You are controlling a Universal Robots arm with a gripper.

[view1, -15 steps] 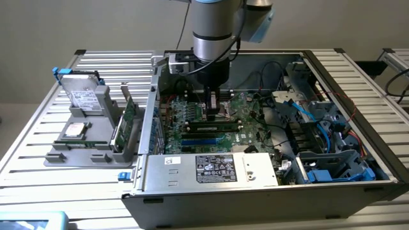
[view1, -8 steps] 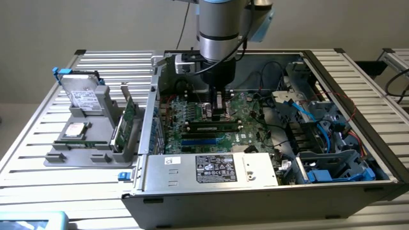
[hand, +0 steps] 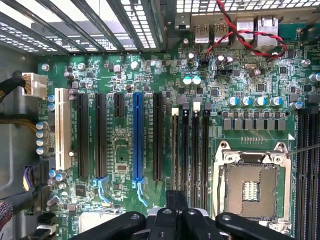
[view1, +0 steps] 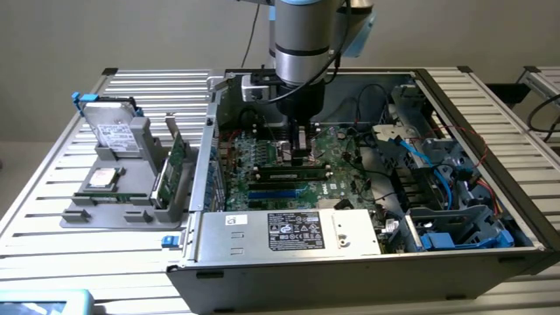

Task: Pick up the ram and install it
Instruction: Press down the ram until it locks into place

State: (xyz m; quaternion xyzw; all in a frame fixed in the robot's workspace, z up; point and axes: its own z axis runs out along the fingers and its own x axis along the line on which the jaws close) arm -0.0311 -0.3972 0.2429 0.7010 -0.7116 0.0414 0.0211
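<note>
Standing upright in a motherboard slot, the long thin green ram stick with dark chips (view1: 292, 176) sits just below the black gripper (view1: 302, 156), whose fingers are drawn together and hold nothing. Around them spreads the green motherboard (hand: 125, 145) inside the open grey metal computer case (view1: 350, 262); a grey parts tray (view1: 114, 203) stands at the exterior view's left.

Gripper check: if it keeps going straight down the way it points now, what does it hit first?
Most likely the ram standing in its slot on the motherboard. The shut gripper points down just above that stick, perhaps already touching; depth is unclear.
</note>
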